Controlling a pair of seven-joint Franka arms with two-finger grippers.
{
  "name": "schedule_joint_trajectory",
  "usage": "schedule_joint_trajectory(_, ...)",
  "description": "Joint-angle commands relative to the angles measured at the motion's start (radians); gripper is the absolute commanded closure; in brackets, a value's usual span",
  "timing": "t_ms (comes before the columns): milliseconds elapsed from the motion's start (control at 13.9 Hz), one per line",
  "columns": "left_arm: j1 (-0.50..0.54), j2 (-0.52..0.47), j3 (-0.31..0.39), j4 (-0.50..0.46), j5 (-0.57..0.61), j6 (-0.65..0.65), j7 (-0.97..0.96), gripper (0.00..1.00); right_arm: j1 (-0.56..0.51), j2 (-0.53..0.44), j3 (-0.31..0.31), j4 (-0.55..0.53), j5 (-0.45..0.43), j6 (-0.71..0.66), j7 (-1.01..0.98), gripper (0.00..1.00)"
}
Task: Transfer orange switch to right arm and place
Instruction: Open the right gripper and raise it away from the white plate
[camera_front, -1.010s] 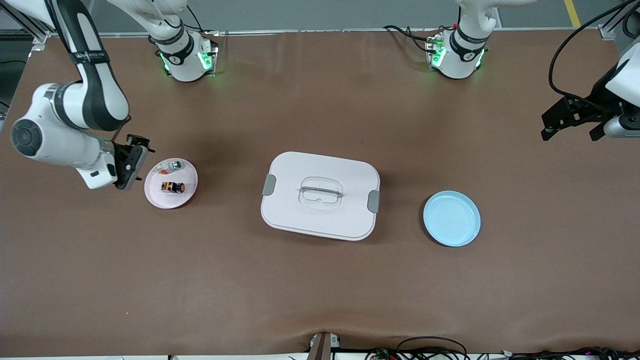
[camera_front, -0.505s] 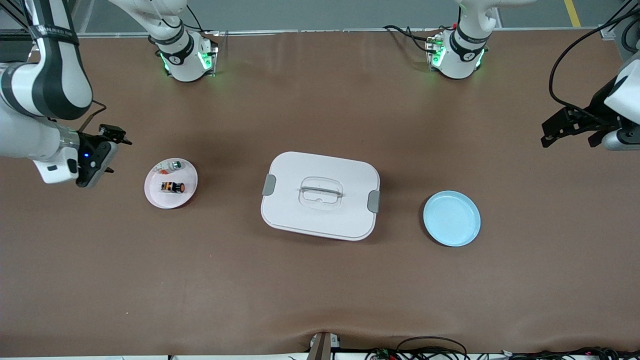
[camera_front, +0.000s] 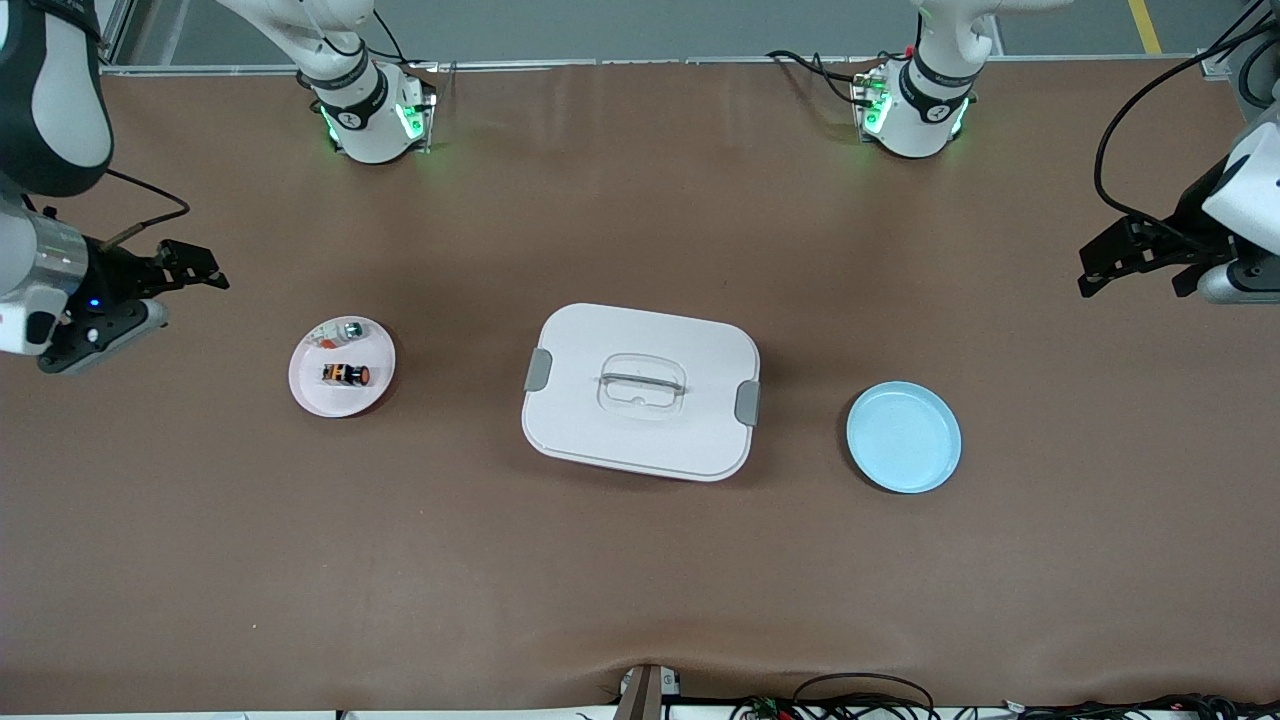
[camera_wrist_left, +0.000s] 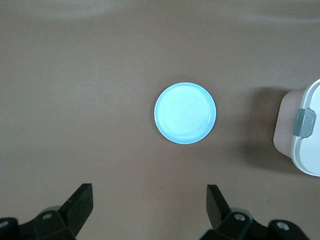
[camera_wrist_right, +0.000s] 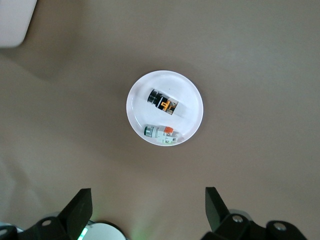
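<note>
Here, orange switch (camera_front: 346, 374) lying flat, cap toward lidded box (camera_front: 640, 391), both jaws apart

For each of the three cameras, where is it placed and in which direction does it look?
Front view: high across the table, facing both arm bases; shows left gripper and right gripper, both open.
Left wrist view: on the left arm, looking down at the blue plate; its own fingers show.
Right wrist view: on the right arm, looking down at the pink plate holding the orange switch.
Shared: the white lidded box appears in front and left wrist views.
</note>
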Motion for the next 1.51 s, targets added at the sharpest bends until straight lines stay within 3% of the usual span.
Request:
schedule_joint_trajectory(0, -0.002, 0.007, 0.003, 0.024, -0.009, -0.021, 0.017, 0.0, -0.02, 0.013, 0.001, 0.054, -0.007, -0.057, 0.093, 0.0)
schedule_joint_trajectory(433, -0.002, 0.007, 0.003, 0.024, -0.01, -0.021, 0.015, 0.0, -0.025, 0.013, 0.004, 0.155, -0.024, -0.062, 0.338, 0.0)
schedule_joint_trajectory(577, -0.002, 0.007, 0.003, 0.024, -0.01, -0.021, 0.014, 0.0, -0.028, 0.001, 0.004, 0.16, -0.023, -0.089, 0.331, 0.0)
schedule_joint_trajectory(794, -0.002, 0.007, 0.003, 0.024, -0.01, -0.021, 0.012, 0.0, -0.029, 0.002, 0.002, 0.281, -0.024, -0.251, 0.343, 0.0)
schedule_joint_trajectory(1010, -0.005, 0.007, 0.001, 0.025, -0.01, -0.021, 0.009, 0.0, -0.042, -0.002, -0.004, 0.292, -0.011, -0.316, 0.344, 0.0)
schedule_joint_trajectory(1443, -0.005, 0.007, 0.001, 0.024, -0.01, -0.021, 0.009, 0.0, -0.062, 0.002, 0.004, 0.355, -0.021, -0.336, 0.33, 0.0)
